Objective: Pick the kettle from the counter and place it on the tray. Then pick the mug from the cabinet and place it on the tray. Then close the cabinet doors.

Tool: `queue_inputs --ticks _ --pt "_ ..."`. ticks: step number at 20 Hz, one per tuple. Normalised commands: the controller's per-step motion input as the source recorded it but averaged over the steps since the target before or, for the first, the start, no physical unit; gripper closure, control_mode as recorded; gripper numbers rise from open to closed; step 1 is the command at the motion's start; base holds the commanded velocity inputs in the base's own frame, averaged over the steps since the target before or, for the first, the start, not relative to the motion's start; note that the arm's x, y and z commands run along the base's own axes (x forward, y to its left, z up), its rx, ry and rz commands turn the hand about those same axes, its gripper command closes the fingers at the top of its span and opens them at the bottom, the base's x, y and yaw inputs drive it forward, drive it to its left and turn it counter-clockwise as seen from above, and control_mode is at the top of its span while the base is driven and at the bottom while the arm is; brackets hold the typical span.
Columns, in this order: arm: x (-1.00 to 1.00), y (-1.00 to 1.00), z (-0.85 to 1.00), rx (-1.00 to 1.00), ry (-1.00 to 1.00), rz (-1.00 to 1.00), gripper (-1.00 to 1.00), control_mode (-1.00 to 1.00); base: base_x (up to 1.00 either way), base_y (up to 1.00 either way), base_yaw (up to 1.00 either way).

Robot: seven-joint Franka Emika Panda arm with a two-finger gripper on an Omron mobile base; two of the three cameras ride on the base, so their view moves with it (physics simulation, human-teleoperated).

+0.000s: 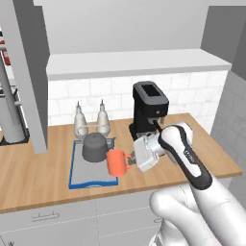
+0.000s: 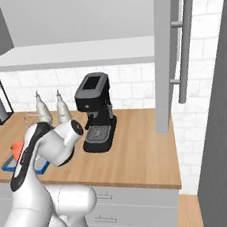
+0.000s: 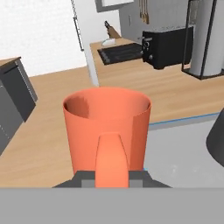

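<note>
The mug (image 1: 116, 162) was in my grip, upright, its handle pinched between my two fingertips; in the hand view the orange handle ran straight down between my dark finger pads (image 3: 83, 177) with the open cup above. My gripper (image 1: 129, 162) held it from the right side, jaws closed on that handle. The mug sat at the right edge of the tray (image 1: 79, 177), over its blue rim; I could not tell whether its base touched the tray. Just to its left and behind, the kettle (image 1: 94, 147) stood on the tray. The tray lay on the counter (image 1: 33, 178). Behind the kettle stood two pale bottles with thin spouts, and to the right of them a black coffee machine (image 1: 148, 111) against the tiled wall.
</note>
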Motion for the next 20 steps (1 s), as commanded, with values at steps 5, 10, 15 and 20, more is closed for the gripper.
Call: queue_inputs --ticks 5,10,15,20 --pt "0.29 0.11 -0.24 0.00 0.03 0.00 1.00 -1.00 0.00 0.00 0.00" --pt "0.20 0.05 -0.23 0.00 0.01 0.00 1.00 -1.00 0.00 0.00 0.00" --pt "0.21 0.05 -0.14 0.02 0.00 0.00 1.00 -1.00 0.00 0.00 0.00" --pt "0.21 0.08 -0.11 0.02 0.00 0.00 1.00 -1.00 0.00 0.00 0.00"
